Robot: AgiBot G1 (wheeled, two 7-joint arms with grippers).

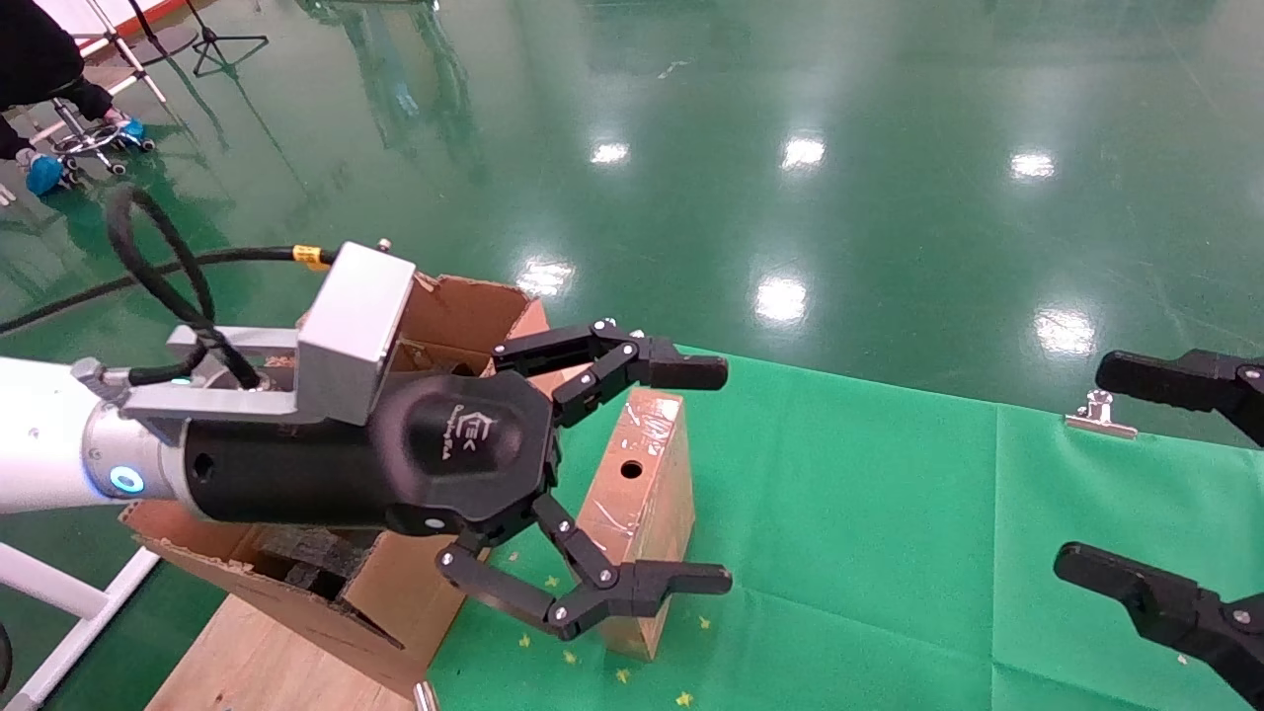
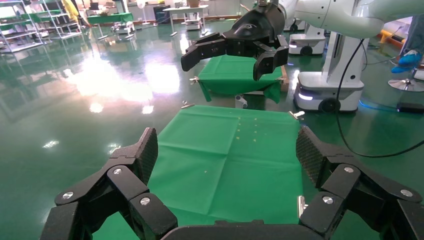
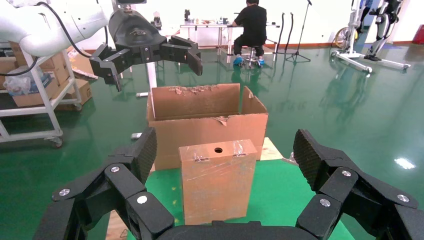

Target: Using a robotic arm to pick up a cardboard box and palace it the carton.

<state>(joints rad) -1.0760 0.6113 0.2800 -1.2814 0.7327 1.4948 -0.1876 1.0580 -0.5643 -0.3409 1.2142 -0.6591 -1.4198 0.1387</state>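
Head view: left tool [image 1: 706, 474] spread wide above cardboard box [image 1: 637, 513], nothing gripped.
Box stands upright on the counter [image 1: 889, 553] beside carton [image 1: 454, 316] (pickup and placement remain); right tool [image 1: 1116, 474] open, well apart.

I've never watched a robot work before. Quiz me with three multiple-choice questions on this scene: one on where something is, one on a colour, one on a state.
1. Where does the cardboard box stand?
A. Inside the carton
B. On the cloth beside the carton
C. Held in a gripper

2. What colour is the cloth?
A. Green
B. Red
C. White

3. How is the left gripper?
A. Shut on the box
B. Open, holding nothing
C. Out of sight

Answers:
1. B: the box stands upright on the cloth just outside the carton, in the head and right wrist views.
2. A: green in every view.
3. B: its fingers are spread wide above the box, apart from it.
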